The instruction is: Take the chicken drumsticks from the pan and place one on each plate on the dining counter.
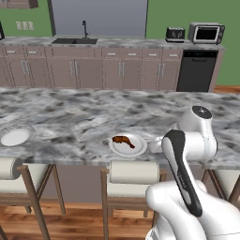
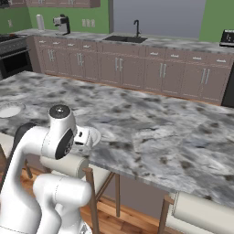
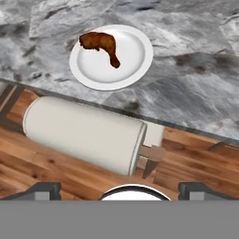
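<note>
Marbled grey-and-white stone worktop (image 1: 93,117) carries a round white plate (image 3: 133,58) holding one browned drumstick (image 3: 101,45), ahead of the jaws, which stand wide and empty.

Two white plates are sitting on the dining counter (image 1: 93,117): one plate (image 1: 128,144) near the front edge and a second plate (image 1: 15,136) far to its left. One chicken drumstick (image 1: 123,140) is lying on the nearer plate. Three cream-cushioned stools are standing along the counter's front, with the middle stool (image 1: 133,172) just below the drumstick plate.
</note>
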